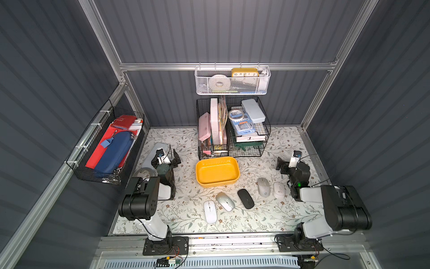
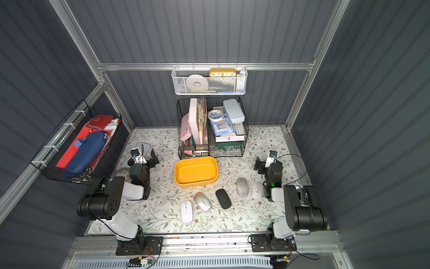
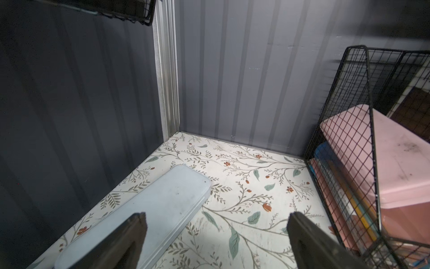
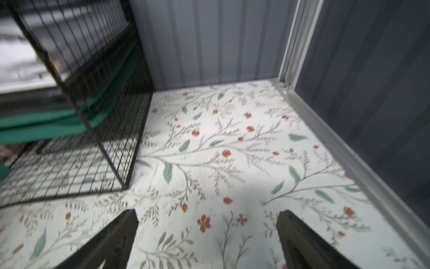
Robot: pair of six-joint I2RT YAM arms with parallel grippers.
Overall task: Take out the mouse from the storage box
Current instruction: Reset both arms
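1. Nearest, in the lower middle of both top views, five mice lie on the bench (image 1: pixel 267 216) in a loose row: a white mouse (image 1: pixel 210 211), a silver mouse (image 1: pixel 225 201), a black mouse (image 1: pixel 245 198), a grey mouse (image 1: pixel 263 187) and a small white mouse (image 1: pixel 279 190). None of them touches the box.
2. I judge each mouse to be light and stiff. Its plastic shell is smooth and rounded, so it can slip. The best hold is across the narrow width, on the two long flat sides, low near the bench.
3. Behind them, at the centre of the frame, stands the storage box (image 1: pixel 217 171). Its yellow floor shows bare, with no mouse inside, so the task still looks undone.
4. The box looks light and rigid. A push on its wall would probably slide it.
5. Farther, the left pincer (image 3: pixel 216 217) is spread wide and holds nothing. It hovers partly over a pale blue case (image 3: pixel 167 198).
6. The right pincer (image 4: pixel 208 213) is also spread and holds nothing, over bare bench at the right.
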